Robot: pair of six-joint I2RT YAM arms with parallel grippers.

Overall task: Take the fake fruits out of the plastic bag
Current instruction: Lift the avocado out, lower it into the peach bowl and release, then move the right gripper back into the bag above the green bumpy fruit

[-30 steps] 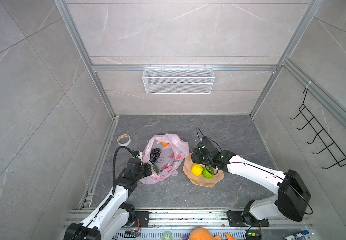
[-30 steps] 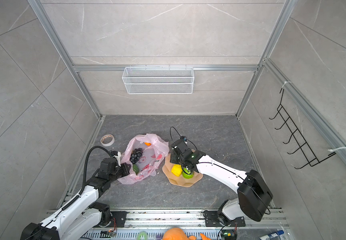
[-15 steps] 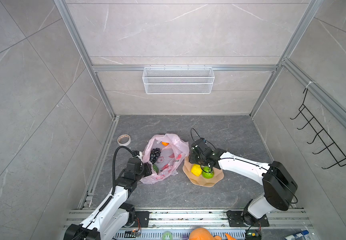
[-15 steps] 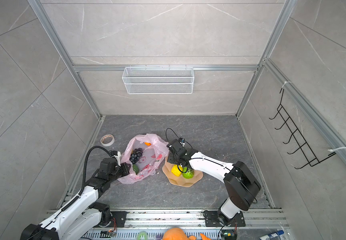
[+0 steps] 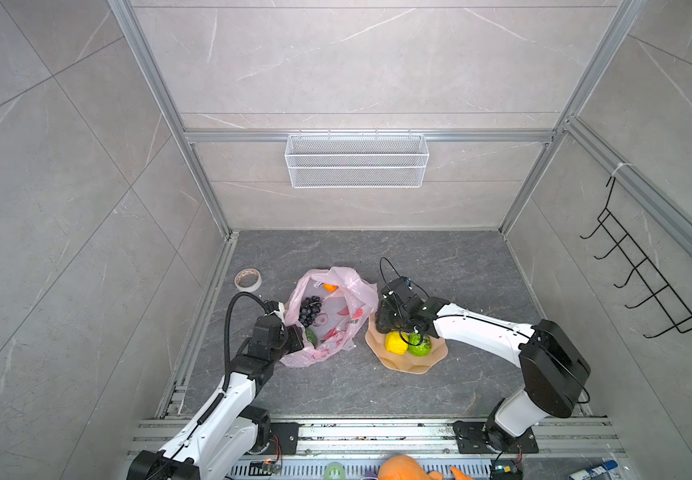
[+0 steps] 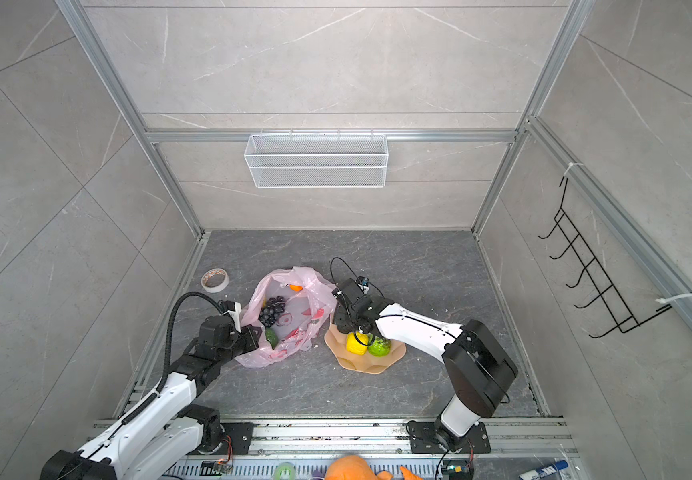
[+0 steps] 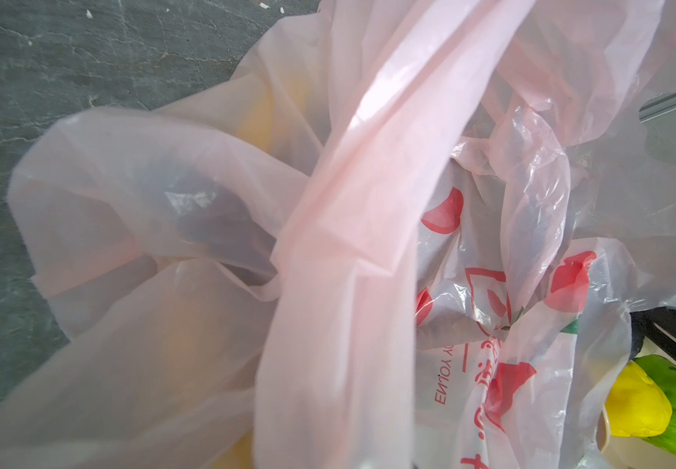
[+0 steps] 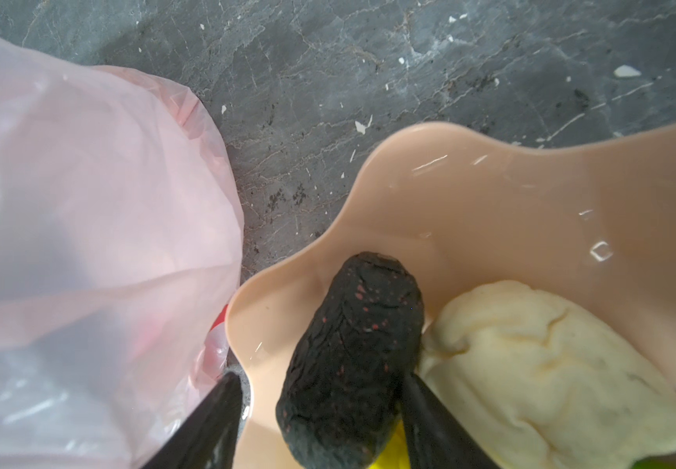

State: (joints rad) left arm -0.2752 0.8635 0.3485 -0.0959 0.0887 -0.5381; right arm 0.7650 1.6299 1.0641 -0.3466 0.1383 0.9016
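Since the earlier frame the right arm has been swung inward and the right gripper (image 8: 320, 381) widened, so that the avocado (image 8: 348, 345) now lies between parted jaws at the bag-side rim of the plate (image 5: 402, 366). The bag (image 5: 336, 307), left of centre on the surface, is pinched narrowly at its handle by the left gripper (image 5: 296, 336), with grapes (image 5: 310, 309) inside. The grasp is best finished by closing the jaws on the avocado before it is carried to the bag.
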